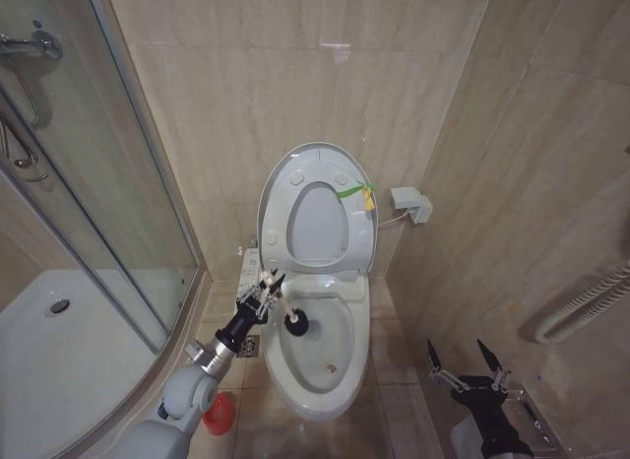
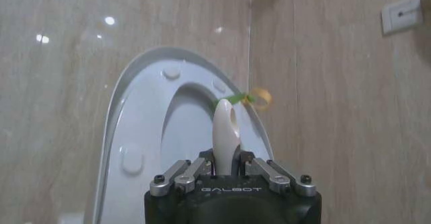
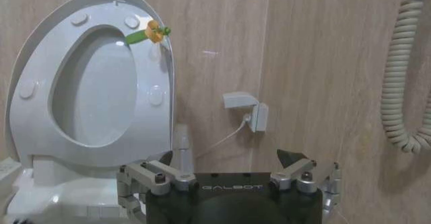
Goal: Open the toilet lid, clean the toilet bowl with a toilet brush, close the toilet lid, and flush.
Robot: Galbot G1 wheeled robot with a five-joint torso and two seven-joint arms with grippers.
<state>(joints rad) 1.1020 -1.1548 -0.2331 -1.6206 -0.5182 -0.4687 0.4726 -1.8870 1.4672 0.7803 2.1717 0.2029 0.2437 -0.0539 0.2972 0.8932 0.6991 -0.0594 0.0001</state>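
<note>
Beige marble-look tiles cover the walls of a narrow bathroom, with a glass shower enclosure (image 1: 94, 213) on the left and its white tray (image 1: 49, 351) below. Beside the shower's curved edge, a red brush holder (image 1: 220, 413) stands on the floor, just left of the toilet and partly behind the left arm. The left gripper (image 1: 268, 290) reaches over the left rim of the toilet bowl (image 1: 315, 365), its fingers pinched on the thin white handle of the toilet brush (image 1: 295, 324), whose dark head hangs inside the bowl near the back. Behind it, the toilet lid (image 1: 281, 188) stands upright against the wall with the seat raised against it, a green-and-yellow tag (image 1: 359, 192) on its right edge. Right of the toilet, a white wall box (image 1: 410, 203) with a cable sits on the tiles. The right gripper (image 1: 463, 365) waits low on the right, fingers spread apart, near a coiled hose (image 1: 586, 301).
</note>
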